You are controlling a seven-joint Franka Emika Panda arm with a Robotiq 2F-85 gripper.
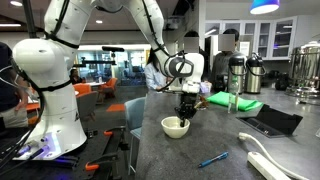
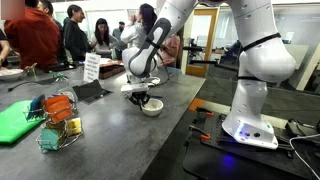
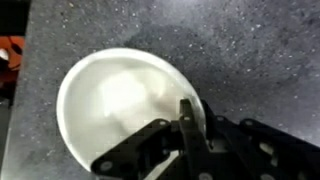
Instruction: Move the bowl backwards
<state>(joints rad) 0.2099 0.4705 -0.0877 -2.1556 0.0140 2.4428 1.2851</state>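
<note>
Beneath the jaws, on a dark speckled counter in a crowded room, sits the bowl; the gripper pinches its rim. A blue pen lies well apart.

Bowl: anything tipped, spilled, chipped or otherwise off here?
Nothing stands out. The bowl sits upright and level on the counter. It is empty, with no spill around it, and its rim looks unchipped in the wrist view. The gripper is closed on the rim, with one finger inside the bowl.
</note>
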